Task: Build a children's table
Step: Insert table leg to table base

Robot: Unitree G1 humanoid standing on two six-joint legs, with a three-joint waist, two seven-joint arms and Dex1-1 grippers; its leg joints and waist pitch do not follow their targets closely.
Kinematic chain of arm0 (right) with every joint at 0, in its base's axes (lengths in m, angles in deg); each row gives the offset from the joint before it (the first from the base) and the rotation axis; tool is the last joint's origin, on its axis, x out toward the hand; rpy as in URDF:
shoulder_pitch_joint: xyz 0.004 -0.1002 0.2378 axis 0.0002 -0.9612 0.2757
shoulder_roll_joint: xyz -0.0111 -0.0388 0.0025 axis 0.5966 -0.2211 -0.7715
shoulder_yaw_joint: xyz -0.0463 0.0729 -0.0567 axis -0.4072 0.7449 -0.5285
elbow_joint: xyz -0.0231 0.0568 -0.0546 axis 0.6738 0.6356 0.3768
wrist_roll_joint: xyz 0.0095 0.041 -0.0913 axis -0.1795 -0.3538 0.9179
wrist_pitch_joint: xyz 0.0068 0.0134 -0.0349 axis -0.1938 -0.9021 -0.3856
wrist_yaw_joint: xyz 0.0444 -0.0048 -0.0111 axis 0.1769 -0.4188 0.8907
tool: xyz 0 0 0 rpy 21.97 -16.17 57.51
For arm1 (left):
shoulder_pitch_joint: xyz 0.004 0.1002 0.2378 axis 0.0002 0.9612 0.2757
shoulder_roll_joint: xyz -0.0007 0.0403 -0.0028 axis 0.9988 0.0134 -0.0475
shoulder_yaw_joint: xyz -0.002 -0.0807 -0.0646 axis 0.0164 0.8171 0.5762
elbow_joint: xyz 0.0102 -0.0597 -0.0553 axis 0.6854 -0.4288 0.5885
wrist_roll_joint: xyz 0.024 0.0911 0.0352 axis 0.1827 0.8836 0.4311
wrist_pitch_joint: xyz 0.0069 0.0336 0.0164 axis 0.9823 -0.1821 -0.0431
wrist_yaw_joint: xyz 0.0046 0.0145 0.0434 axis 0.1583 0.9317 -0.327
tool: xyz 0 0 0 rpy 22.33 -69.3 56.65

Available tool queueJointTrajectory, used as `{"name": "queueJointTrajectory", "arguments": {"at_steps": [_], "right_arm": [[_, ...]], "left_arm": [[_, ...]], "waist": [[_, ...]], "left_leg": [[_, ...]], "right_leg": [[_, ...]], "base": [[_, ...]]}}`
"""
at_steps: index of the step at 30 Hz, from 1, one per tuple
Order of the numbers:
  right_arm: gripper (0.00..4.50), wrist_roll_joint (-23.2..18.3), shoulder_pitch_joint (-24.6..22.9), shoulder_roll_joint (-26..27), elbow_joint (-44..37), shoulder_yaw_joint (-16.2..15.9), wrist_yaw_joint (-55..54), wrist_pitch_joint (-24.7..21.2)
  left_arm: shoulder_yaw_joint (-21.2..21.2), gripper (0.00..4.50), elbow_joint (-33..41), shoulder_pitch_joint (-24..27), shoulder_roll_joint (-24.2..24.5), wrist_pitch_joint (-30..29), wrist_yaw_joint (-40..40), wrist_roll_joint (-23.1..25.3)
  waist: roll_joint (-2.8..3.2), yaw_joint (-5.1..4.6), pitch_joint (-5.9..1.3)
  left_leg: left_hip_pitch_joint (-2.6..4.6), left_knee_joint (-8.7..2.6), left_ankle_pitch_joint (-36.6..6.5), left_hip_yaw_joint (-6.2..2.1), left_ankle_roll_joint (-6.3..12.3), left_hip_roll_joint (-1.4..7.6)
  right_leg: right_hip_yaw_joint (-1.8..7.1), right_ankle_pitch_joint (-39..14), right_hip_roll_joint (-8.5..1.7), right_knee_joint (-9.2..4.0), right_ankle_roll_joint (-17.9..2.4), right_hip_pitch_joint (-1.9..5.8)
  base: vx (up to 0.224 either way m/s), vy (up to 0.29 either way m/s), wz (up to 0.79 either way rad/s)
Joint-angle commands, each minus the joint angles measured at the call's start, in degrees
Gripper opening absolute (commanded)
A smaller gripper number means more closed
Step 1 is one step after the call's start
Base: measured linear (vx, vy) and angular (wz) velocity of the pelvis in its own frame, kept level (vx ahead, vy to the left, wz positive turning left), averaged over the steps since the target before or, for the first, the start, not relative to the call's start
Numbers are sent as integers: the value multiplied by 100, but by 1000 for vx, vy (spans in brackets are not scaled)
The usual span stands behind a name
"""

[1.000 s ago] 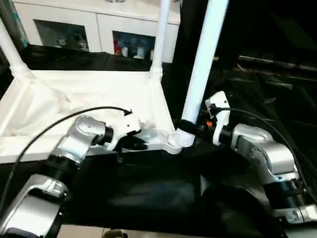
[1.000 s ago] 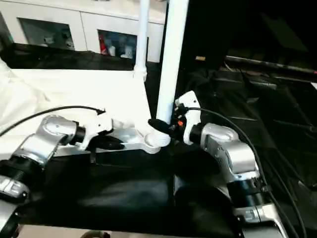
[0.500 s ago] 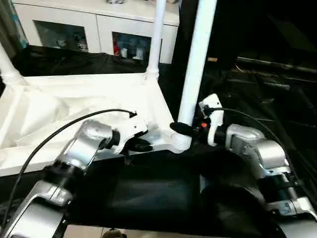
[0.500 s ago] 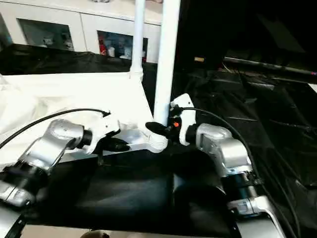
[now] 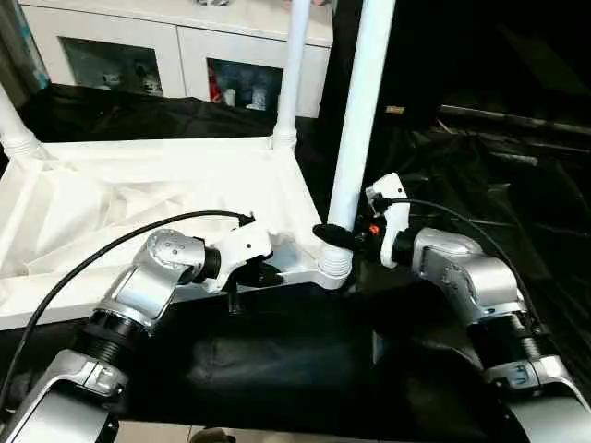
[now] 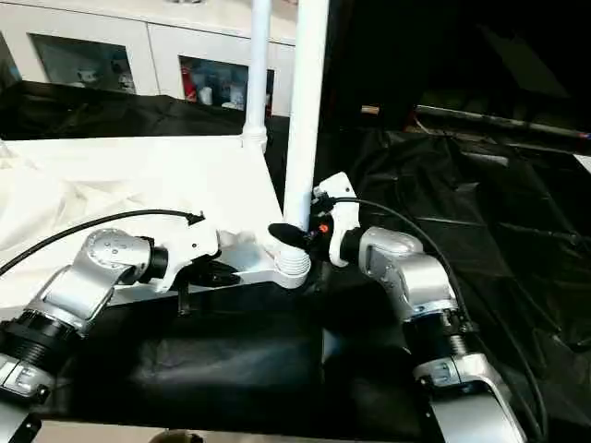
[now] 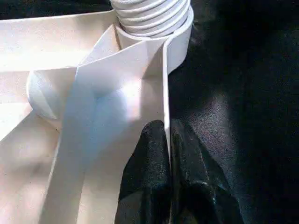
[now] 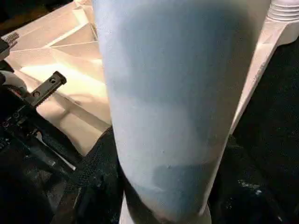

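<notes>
We see a big work table (image 5: 277, 369) with a black cloth (image 6: 517, 212) over it, all wrinkled on the right side. At the back stands a white cabinet (image 5: 194, 46) with glass doors (image 5: 102, 65), and small colorful things (image 5: 235, 92) sit inside behind the glass.

A: Free room? Black counter (image 5: 277, 351) in front of the tabletop's (image 5: 138, 185) near rim lies bare.
B: Obstacles: upright legs (image 5: 362, 111) at the corners; right hand (image 5: 337, 237) wraps the nearest.
</notes>
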Motion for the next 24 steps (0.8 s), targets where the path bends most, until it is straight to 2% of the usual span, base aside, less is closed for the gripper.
{"name": "queueJointTrajectory", "arguments": {"at_steps": [1,6,7,11,12,13,14,18,20,21,23,24], "right_arm": [[191,28,52,-7,114,72,-45,61],[191,-136,-5,41,288,307,-88,77],[191,-165,-40,55,314,369,-116,105],[191,-258,-158,147,372,547,-198,180],[191,-277,-258,195,378,572,-209,234],[191,-286,-308,228,378,592,-213,266],[191,-294,-335,249,378,607,-217,284],[191,-475,-644,451,410,791,-285,538],[191,-490,-675,473,405,810,-288,559],[190,-541,-783,572,447,925,-323,663],[190,-554,-832,625,485,984,-351,739],[190,-573,-882,688,536,1051,-387,831]], "left_arm": [[-191,0,-12,121,-44,28,45,53],[-159,0,-71,101,-48,47,-18,52],[-146,0,-92,89,-49,52,-33,46],[-102,0,-163,41,-62,42,-71,29],[-73,0,-209,13,-72,28,-101,22],[-63,0,-234,-4,-77,37,-112,20],[-57,0,-251,-17,-81,44,-118,19],[-27,0,-367,-93,-119,69,-208,30],[-26,0,-372,-96,-119,72,-207,29],[-27,0,-403,-118,-125,79,-212,34],[-30,0,-432,-134,-128,96,-226,45],[-30,0,-475,-159,-135,114,-241,54]], "waist": [[47,-5,-389],[48,-4,-394],[77,0,-398],[60,1,-398],[101,-1,-402],[115,-1,-395],[98,-3,-398],[129,5,-386],[121,-6,-384],[159,-7,-382],[150,-9,-387],[183,-2,-389]], "left_leg": [[178,-414,-1441,-158,-289,293],[188,-416,-1526,-158,-315,292],[189,-416,-1512,-163,-317,292],[188,-418,-1518,-160,-314,294],[194,-424,-1569,-159,-342,294],[191,-424,-1615,-164,-355,291],[198,-430,-1683,-168,-367,289],[217,-440,-1935,-191,-407,296],[217,-449,-2003,-197,-416,300],[219,-457,-2059,-204,-440,303],[220,-458,-2082,-202,-444,302],[228,-458,-2104,-209,-449,302]], "right_leg": [[295,-1361,-476,-462,-984,179],[295,-1365,-476,-468,-994,174],[294,-1323,-476,-459,-1005,175],[293,-1279,-476,-459,-1021,170],[293,-1253,-469,-467,-1021,164],[295,-1266,-473,-467,-1026,163],[292,-1342,-472,-475,-1022,169],[294,-1737,-500,-525,-957,151],[289,-1788,-492,-531,-954,146],[291,-1808,-493,-535,-955,139],[295,-1742,-494,-532,-975,137],[293,-1726,-497,-527,-997,134]], "base": [[0,0,0],[0,0,0],[0,0,0],[0,0,0],[0,0,0],[0,0,0],[0,0,0],[0,0,0],[0,0,0],[0,0,0],[0,0,0],[0,0,0]]}}
